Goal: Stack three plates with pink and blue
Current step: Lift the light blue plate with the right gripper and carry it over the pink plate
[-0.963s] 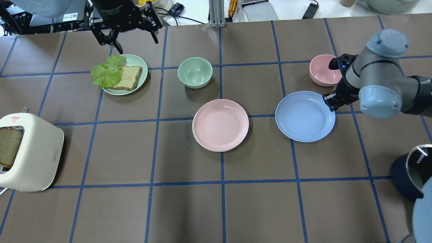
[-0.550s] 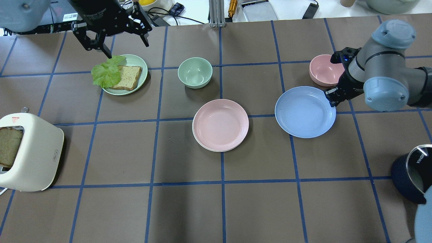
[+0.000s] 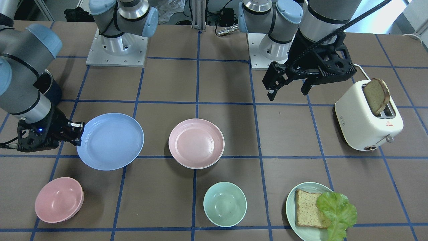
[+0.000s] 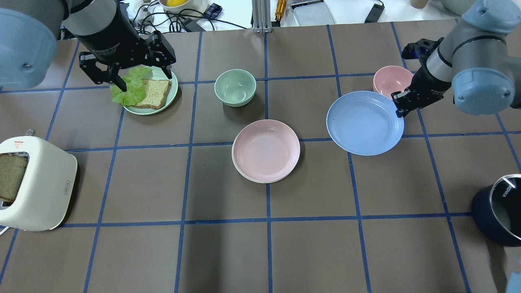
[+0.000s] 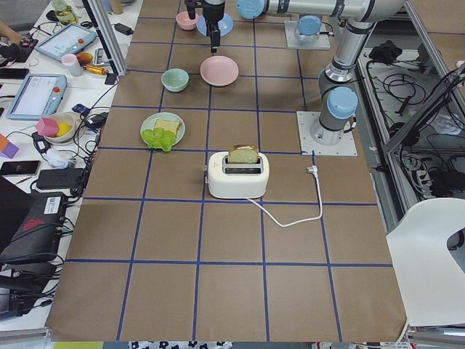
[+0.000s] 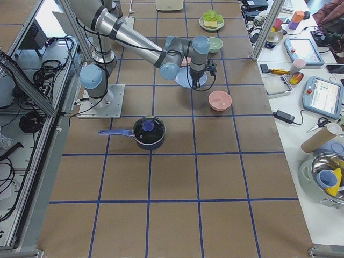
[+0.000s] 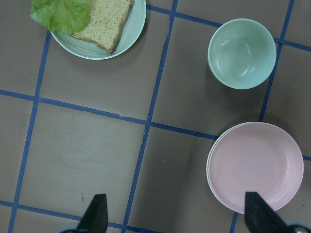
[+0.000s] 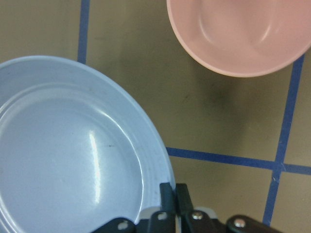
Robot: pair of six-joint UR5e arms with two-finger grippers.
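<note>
The pale blue plate (image 4: 365, 123) hangs a little above the table, right of centre. My right gripper (image 4: 401, 106) is shut on its right rim. The right wrist view shows the fingers (image 8: 167, 194) pinched on the plate's edge (image 8: 73, 155). The pink plate (image 4: 265, 149) lies at the table's centre on the cream-white plate, of which only the rim (image 4: 241, 171) shows. My left gripper (image 4: 144, 79) is open and empty, high above the bare table between the pink plate and the toaster. Its fingertips (image 7: 95, 216) frame bare table beside the pink plate (image 7: 255, 167) in the left wrist view.
A mint-green plate (image 4: 173, 87) with bread and lettuce sits at the back left. A mint bowl (image 4: 235, 86) stands behind the pink plate. A pink bowl (image 4: 386, 79) stands just behind the blue plate. A toaster (image 4: 36, 183) is at the left edge, a dark pot (image 4: 494, 207) at the right edge.
My right gripper has lifted the blue plate off the table and carried it slightly away from me. My left arm has moved left and nearer, over bare table.
</note>
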